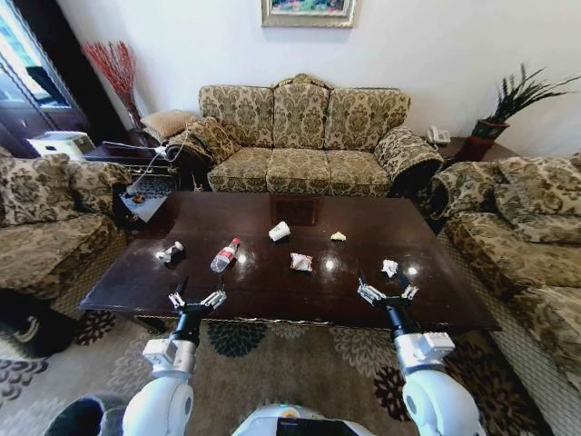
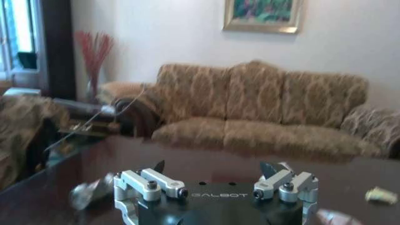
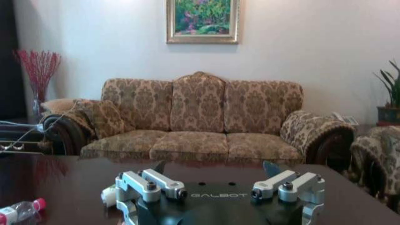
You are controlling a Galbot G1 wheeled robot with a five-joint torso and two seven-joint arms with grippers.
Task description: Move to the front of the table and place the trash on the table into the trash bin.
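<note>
Head view: dark tabletop [image 1: 272, 272] across mid-frame, sofa [image 1: 304, 136] behind it at upper centre. Trash scattered on the wood: bottle [image 1: 225, 255] lying left of centre, red cap toward the sofa; cup [image 1: 280, 231] on its side above centre; yellowish scrap [image 1: 338, 236] to the right of the cup; wrapper [image 1: 301, 262] at centre; white wrapper [image 1: 389, 268] at right; another crumpled piece [image 1: 170, 252] at left. Left gripper [image 1: 197, 301] at lower left over the near edge, fingers apart, holding nothing. Right gripper [image 1: 388, 295] at lower right over the near edge, just below the white wrapper, fingers apart, empty. Dark rounded shape, perhaps the bin [image 1: 83, 416], at bottom-left corner on the carpet; cannot tell for sure.

Left wrist view: left gripper [image 2: 216, 169] at bottom centre, fingers [image 2: 159, 168] spread wide above the tabletop [image 2: 206, 161]. Blurred crumpled piece [image 2: 87, 193] at lower left, yellowish scrap [image 2: 381, 195] at lower right.

Right wrist view: right gripper [image 3: 216, 169] at bottom centre, fingers [image 3: 271, 168] spread, nothing between. Bottle [image 3: 20, 212] in the bottom-left corner, white cup [image 3: 109, 196] just behind the left finger mount. Painting [image 3: 202, 21] at top centre over the sofa [image 3: 200, 117].
</note>
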